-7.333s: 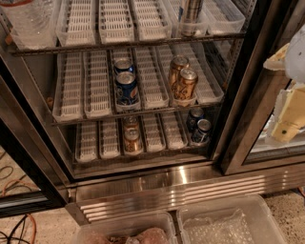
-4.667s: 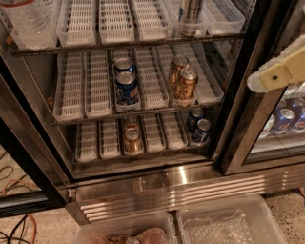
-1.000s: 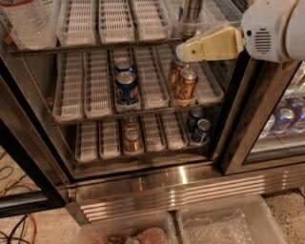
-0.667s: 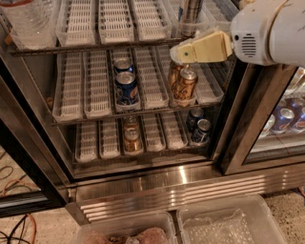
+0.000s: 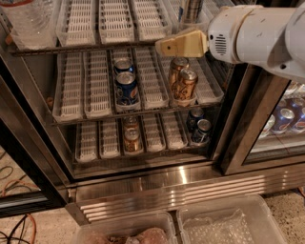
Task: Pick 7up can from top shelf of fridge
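The 7up can (image 5: 191, 8), silvery with dark bands, stands upright in a lane tray at the right of the top shelf (image 5: 114, 24); its top is cut off by the upper edge of the view. My gripper (image 5: 167, 47), cream-coloured on a white arm (image 5: 257, 31), hangs in front of the open fridge (image 5: 157, 183) at the top shelf's front edge. It is just below and slightly left of the 7up can and holds nothing that shows.
Two blue cans (image 5: 126, 86) and two gold-brown cans (image 5: 183, 81) sit on the middle rack. More cans (image 5: 200, 128) sit on the lower rack. A clear bottle (image 5: 28, 19) stands top left. A dark door frame (image 5: 248, 119) is at the right. Plastic bins (image 5: 224, 224) lie on the floor.
My gripper and arm have come in from the right edge and moved left and up, from beside the door frame to in front of the top shelf near the 7up can.
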`<action>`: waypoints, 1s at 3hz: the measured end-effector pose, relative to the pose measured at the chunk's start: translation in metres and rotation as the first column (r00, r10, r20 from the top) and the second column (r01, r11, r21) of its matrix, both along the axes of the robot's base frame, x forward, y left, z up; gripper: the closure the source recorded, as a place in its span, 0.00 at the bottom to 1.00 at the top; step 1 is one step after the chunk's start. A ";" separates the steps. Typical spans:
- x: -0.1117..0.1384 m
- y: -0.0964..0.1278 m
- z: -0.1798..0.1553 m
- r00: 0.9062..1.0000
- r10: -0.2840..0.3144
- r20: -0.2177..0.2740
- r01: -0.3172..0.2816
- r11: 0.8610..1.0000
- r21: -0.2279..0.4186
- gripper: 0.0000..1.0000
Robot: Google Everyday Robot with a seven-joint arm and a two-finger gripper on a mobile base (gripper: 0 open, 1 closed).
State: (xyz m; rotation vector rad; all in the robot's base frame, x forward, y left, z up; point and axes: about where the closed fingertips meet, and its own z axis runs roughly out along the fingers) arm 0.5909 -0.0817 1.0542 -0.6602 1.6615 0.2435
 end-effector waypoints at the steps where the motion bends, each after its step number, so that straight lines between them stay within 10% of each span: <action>1: 0.001 0.004 0.001 1.000 0.012 0.009 -0.012 1.000 -0.010 0.00; 3: 0.018 0.027 0.018 0.990 0.125 0.070 -0.121 0.990 -0.066 0.00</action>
